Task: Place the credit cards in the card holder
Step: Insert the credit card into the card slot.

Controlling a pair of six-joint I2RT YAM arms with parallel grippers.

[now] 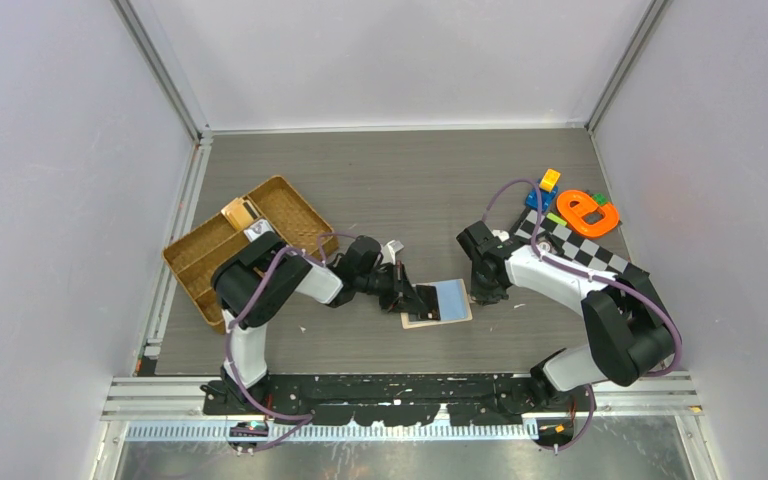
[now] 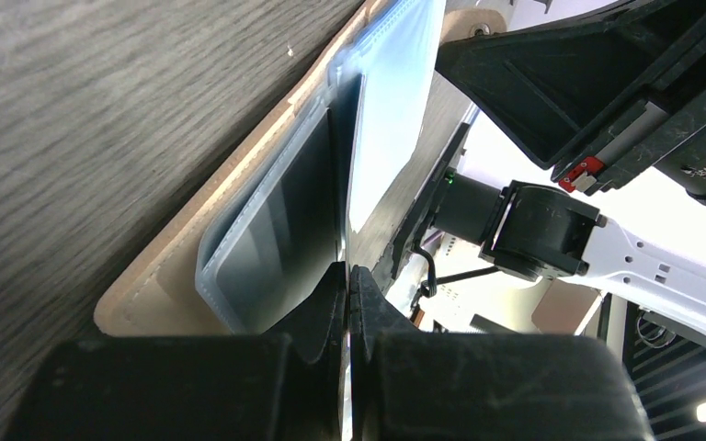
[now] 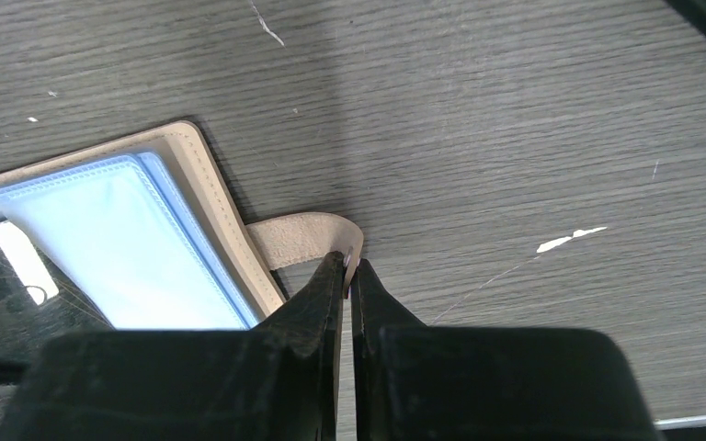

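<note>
So the left arm (image 1: 260, 280) and right arm (image 1: 560, 280) are white shells on chunky black joints, with purple cable (image 1: 227, 352) looped along each. The left gripper (image 2: 348, 276) is plain matte black, and there's a tiny red tab (image 2: 581, 172) on the right arm.

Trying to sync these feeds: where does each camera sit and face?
Top external: overhead from behind, looking down at the table; left arm and right arm show.
Left wrist: looks along shut jaws, low across the open card holder; right arm beyond.
Right wrist: looks down past jaws pinching the holder's tab.
All three share the card holder.
</note>
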